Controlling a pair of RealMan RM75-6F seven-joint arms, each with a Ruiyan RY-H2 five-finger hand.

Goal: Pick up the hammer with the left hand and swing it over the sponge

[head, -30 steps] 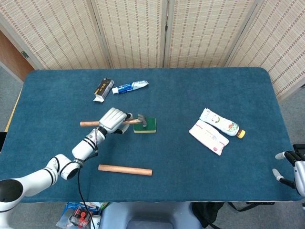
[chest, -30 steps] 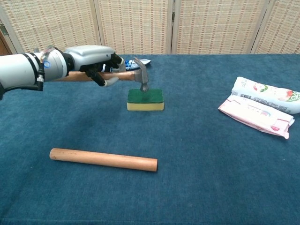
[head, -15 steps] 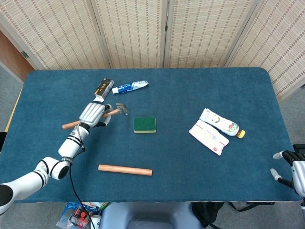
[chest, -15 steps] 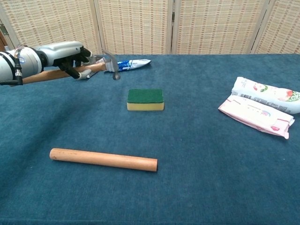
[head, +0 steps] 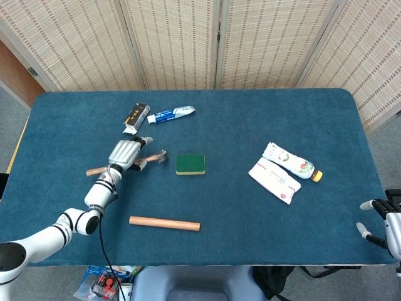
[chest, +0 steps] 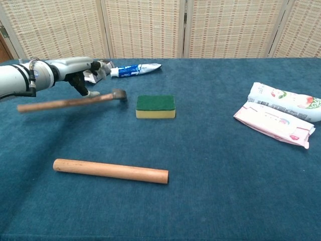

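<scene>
The hammer (chest: 70, 102) has a wooden handle and a metal head (head: 160, 155). It shows blurred and nearly level just under my left hand (chest: 75, 70), its head pointing at the sponge. The fingers of my left hand (head: 125, 152) are spread above the handle, no longer wrapped round it. The green and yellow sponge (chest: 155, 106) lies on the blue table just right of the hammer head, apart from it. My right hand (head: 381, 221) hangs at the table's near right corner with its fingers apart and nothing in it.
A wooden rod (chest: 110, 170) lies near the front. A toothpaste tube (head: 170, 114) and a small dark box (head: 135, 117) sit behind my left hand. A wipes pack (head: 274, 180) and a bottle (head: 289, 161) lie at the right.
The hammer swung back left off the sponge, then dropped lower and levelled out. My left hand's fingers uncurled from the handle. The right hand stayed put.
</scene>
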